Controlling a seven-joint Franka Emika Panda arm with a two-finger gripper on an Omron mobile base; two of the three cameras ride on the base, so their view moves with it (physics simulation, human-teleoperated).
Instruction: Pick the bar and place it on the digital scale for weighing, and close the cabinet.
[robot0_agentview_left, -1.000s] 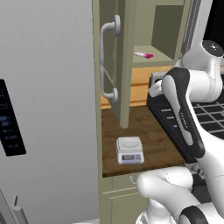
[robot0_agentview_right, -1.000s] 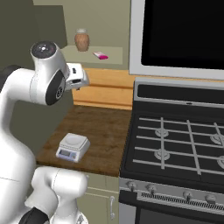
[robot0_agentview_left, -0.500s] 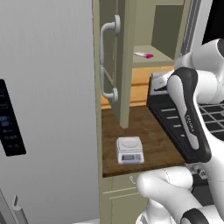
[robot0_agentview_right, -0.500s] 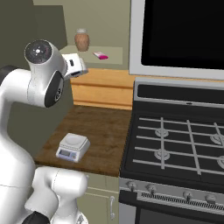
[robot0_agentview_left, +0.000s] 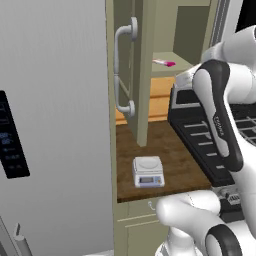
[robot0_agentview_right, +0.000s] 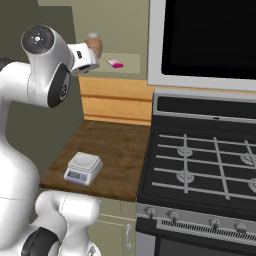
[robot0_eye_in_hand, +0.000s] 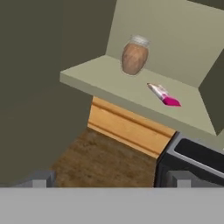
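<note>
— Listing your task items first: where does each one stand?

— Item one, the bar (robot0_eye_in_hand: 164, 95): you see it lying flat on the open cabinet's shelf (robot0_eye_in_hand: 131, 94), pink end toward the right in the hand view, just right of a brown jar (robot0_eye_in_hand: 134, 57) and apart from it. Item two, the digital scale (robot0_agentview_left: 148, 171): it sits on the wooden tabletop (robot0_agentview_left: 170, 155) below, display facing the near edge, platform bare. Item three, the cabinet (robot0_agentview_left: 142, 70): its door stands swung open, the curved grey handle (robot0_agentview_left: 121, 72) facing you in the left base view.

— And your tool?

— The tool (robot0_eye_in_hand: 111, 177): two light grey fingertips (robot0_eye_in_hand: 40, 178) show at the bottom of the hand view, set wide apart, nothing between them. It is raised near shelf height, short of the bar and not touching it.

— Surroundings?

— A grey refrigerator (robot0_agentview_left: 50, 125) on the left; a black stove (robot0_agentview_right: 200, 160) right of the tabletop; a microwave (robot0_agentview_right: 205, 42) above the stove.
</note>
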